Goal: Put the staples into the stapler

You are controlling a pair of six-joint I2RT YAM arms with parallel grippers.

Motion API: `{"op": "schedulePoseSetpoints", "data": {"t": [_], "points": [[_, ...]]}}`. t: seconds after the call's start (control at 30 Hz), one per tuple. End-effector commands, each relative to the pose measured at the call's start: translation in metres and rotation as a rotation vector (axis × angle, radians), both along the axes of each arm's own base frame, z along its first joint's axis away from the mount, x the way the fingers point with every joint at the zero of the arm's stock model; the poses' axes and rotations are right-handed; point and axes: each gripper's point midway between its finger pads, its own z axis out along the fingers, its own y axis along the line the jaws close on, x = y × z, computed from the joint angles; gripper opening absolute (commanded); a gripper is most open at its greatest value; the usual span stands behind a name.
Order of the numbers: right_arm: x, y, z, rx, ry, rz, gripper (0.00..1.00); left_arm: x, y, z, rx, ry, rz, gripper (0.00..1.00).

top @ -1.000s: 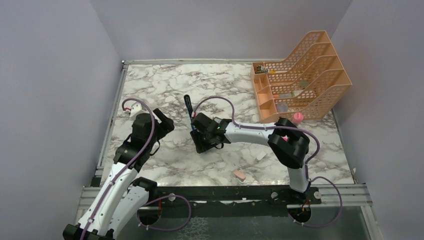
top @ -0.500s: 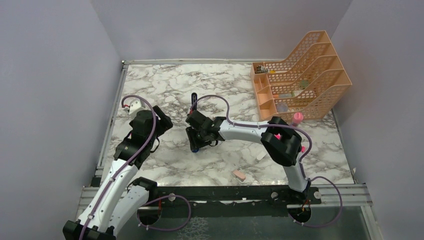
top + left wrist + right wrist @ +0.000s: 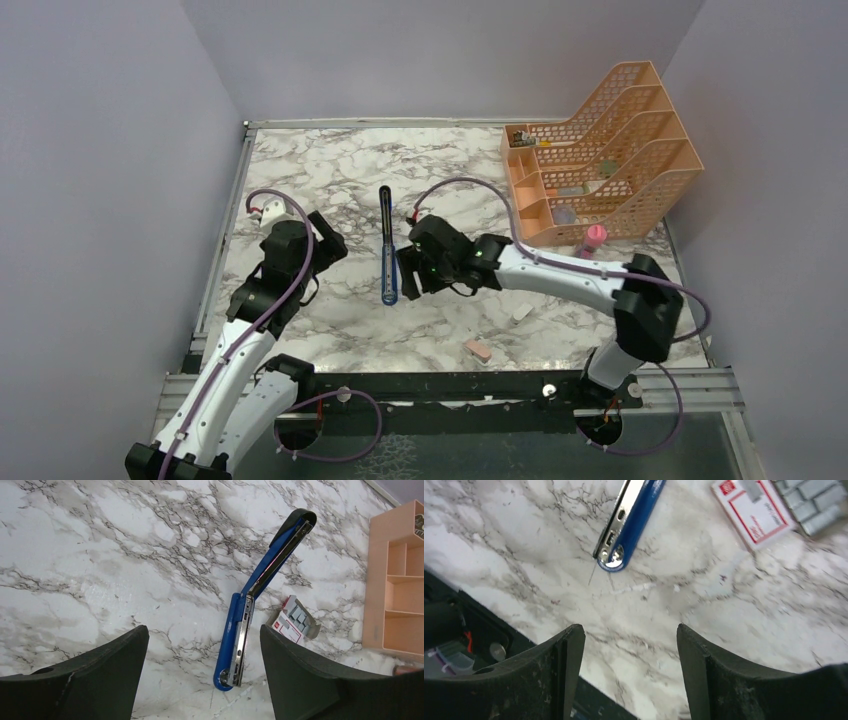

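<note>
The stapler lies opened wide on the marble table, its black top arm swung away from the blue base and the silvery channel showing. The staples, a pink-and-white box with a grey tray of strips, lie just right of the stapler's hinge; in the top view my right arm hides them. My right gripper hovers open beside the stapler's near end, and in its wrist view the gripper holds nothing, with the blue base and box beyond it. My left gripper is open and empty, left of the stapler.
An orange desk organizer stands at the back right, with a pink-capped item at its front corner. A salmon eraser block and a small white scrap lie near the front edge. Grey walls enclose the table.
My right gripper opened, let go of the stapler and moved up. The stapler now lies wide open on the table. The left arm barely moved.
</note>
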Motion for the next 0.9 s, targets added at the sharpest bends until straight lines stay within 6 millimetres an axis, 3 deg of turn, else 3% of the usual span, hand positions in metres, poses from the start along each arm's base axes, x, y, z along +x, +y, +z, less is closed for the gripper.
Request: {"op": "schedulePoseSetpoints", "data": {"t": [0.0,0.17,0.37,0.63,0.87], "points": [[-0.013,-0.057,0.013,-0.109,-0.052,-0.019,0.73,0.0,-0.01,0.018,-0.013,-0.033,-0.07,0.83],[-0.048,-0.114,0.007,-0.217,0.044,-0.067,0.72,-0.001,-0.017,0.022,-0.035,-0.035,-0.105,0.83],[-0.106,-0.155,-0.012,-0.304,0.27,-0.025,0.68,-0.003,-0.021,0.017,-0.057,-0.021,-0.115,0.83],[-0.137,-0.169,-0.027,-0.298,0.388,-0.002,0.66,-0.005,-0.026,0.005,-0.084,0.017,-0.119,0.83],[-0.147,-0.155,-0.036,-0.214,0.415,0.064,0.58,-0.006,-0.031,-0.002,-0.097,0.041,-0.139,0.83]]}}
